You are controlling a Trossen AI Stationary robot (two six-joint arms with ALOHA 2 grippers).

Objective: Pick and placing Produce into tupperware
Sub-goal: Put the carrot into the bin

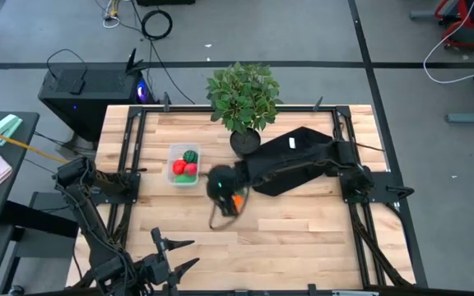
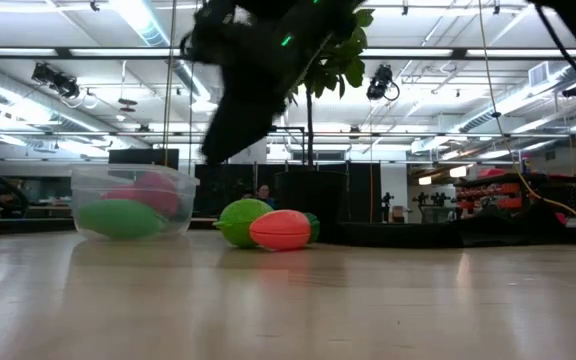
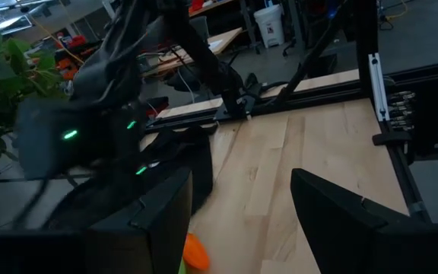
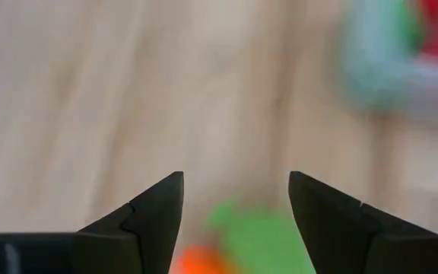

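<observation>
The clear tupperware tub (image 1: 185, 164) stands on the wooden table left of centre. It holds red pieces and a dark green striped ball (image 1: 190, 154). In the low view the tub (image 2: 133, 203) shows green and pink-red pieces inside. A light green piece (image 2: 240, 222) and a pink-red piece (image 2: 281, 230) lie on the table right of the tub. An orange-and-green piece (image 4: 238, 247) lies under my right gripper (image 4: 234, 179), which is open and hovers above it (image 1: 235, 200). My left gripper (image 1: 186, 255) is open and empty near the front edge.
A leafy potted plant (image 1: 243, 99) stands at the table's far middle. A black cloth sheet (image 1: 303, 152) lies under the right arm, right of the plant. Black frame rails (image 1: 130, 148) run along the table's sides. Bare wood lies toward the near right.
</observation>
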